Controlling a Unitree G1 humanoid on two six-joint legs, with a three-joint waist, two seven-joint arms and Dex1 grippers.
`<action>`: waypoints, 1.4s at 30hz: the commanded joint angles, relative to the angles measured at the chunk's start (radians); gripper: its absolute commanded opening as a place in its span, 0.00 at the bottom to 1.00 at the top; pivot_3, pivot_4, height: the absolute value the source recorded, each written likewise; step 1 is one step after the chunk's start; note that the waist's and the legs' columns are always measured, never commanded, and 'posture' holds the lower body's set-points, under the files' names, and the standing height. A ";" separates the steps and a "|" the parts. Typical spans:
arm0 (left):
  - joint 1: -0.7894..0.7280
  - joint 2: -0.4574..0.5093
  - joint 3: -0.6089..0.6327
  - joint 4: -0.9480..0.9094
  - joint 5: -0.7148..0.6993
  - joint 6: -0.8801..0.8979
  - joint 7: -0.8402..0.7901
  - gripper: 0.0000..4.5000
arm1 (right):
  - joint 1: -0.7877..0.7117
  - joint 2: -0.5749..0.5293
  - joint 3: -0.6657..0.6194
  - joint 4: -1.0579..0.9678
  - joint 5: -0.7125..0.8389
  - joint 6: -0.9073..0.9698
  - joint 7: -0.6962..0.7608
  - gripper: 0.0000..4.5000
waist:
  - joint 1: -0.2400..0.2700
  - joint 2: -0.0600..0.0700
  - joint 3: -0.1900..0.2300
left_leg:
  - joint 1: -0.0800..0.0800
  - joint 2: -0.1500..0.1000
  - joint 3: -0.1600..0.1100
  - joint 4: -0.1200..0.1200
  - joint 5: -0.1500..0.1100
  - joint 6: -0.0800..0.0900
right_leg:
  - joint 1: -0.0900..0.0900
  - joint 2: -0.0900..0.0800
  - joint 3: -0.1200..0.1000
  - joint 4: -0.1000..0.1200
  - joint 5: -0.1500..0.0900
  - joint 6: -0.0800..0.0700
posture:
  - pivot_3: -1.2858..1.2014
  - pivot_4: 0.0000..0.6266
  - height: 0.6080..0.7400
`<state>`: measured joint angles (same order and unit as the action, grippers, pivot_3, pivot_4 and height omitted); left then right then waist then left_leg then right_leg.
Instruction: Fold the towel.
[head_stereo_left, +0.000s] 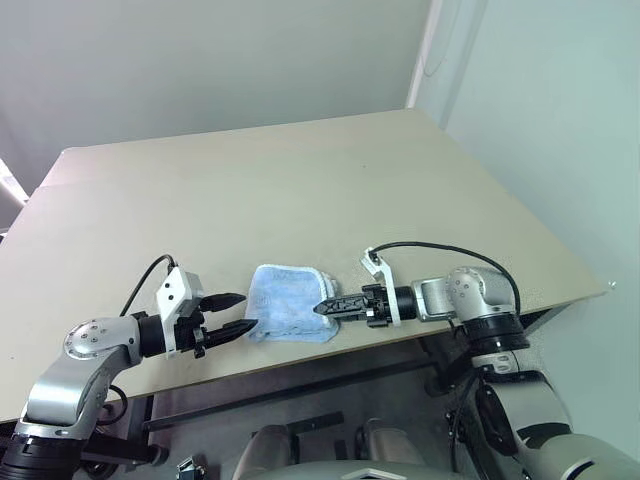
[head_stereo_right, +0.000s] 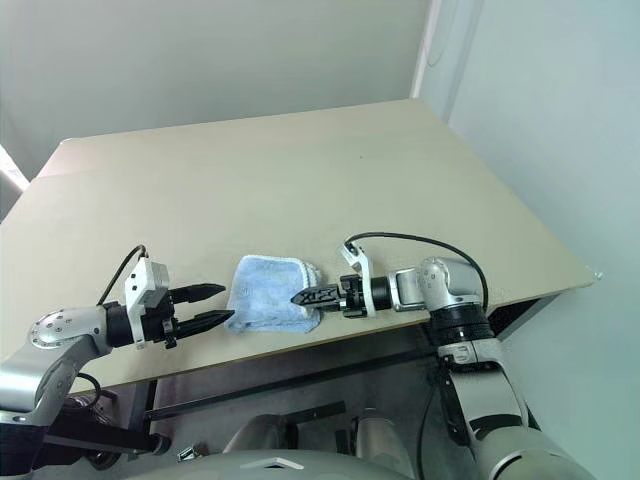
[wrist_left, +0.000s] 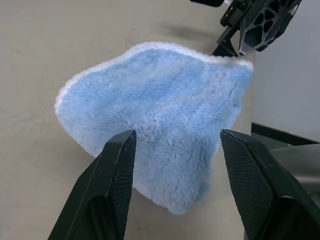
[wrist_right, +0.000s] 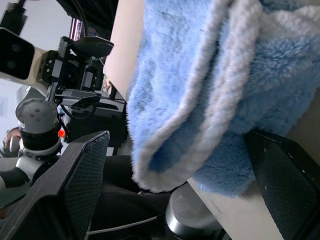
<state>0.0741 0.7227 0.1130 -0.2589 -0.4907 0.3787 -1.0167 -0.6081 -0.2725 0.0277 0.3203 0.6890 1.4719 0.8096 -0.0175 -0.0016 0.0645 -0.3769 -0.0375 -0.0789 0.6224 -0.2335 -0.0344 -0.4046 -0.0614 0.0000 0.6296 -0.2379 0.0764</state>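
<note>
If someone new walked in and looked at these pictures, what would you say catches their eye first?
Most likely the light-blue towel, lying bunched and folded over at the near edge of the bare beige table. Next, the two grippers flanking it: the left gripper just beside its left side and the right gripper at its right side, both with jaws open and neither gripping the cloth.

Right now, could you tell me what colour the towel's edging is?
White, around the light-blue towel; the left wrist view shows it best.
</note>
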 joint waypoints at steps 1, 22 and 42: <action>-0.002 -0.006 0.013 -0.040 0.000 -0.018 0.018 0.63 | -0.023 0.013 0.009 0.024 -0.014 0.006 -0.028 1.00 | 0.000 0.000 0.000 | 0.000 0.000 0.000 0.000 0.000 0.000 | 0.000 0.000 0.000 0.000 0.000 0.000 | 0.52 0.00 1.00; -0.026 -0.022 -0.017 -0.013 0.045 -0.050 0.037 0.63 | -0.037 0.059 0.002 0.082 -0.024 0.046 -0.074 0.00 | -0.028 -0.002 -0.002 | 0.003 0.001 0.000 -0.007 0.000 0.000 | 0.000 0.001 0.000 -0.001 0.000 -0.001 | 0.52 0.00 1.00; 0.085 -0.024 0.125 -0.062 0.010 -0.031 0.117 0.63 | -0.473 0.026 -0.232 0.556 -0.113 -0.487 -0.048 0.00 | -0.028 0.002 0.000 | 0.002 0.000 0.003 -0.007 0.000 0.000 | -0.002 0.000 0.000 -0.001 -0.001 -0.002 | 0.52 0.00 1.00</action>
<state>0.1661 0.7019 0.2171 -0.2869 -0.4667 0.3479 -0.9094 -1.0370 -0.2452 -0.1742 0.8113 0.5978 1.0933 0.7537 -0.0454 0.0002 0.0649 -0.3752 -0.0371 -0.0761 0.6151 -0.2333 -0.0342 -0.4065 -0.0616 -0.0002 0.6280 -0.2386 0.0748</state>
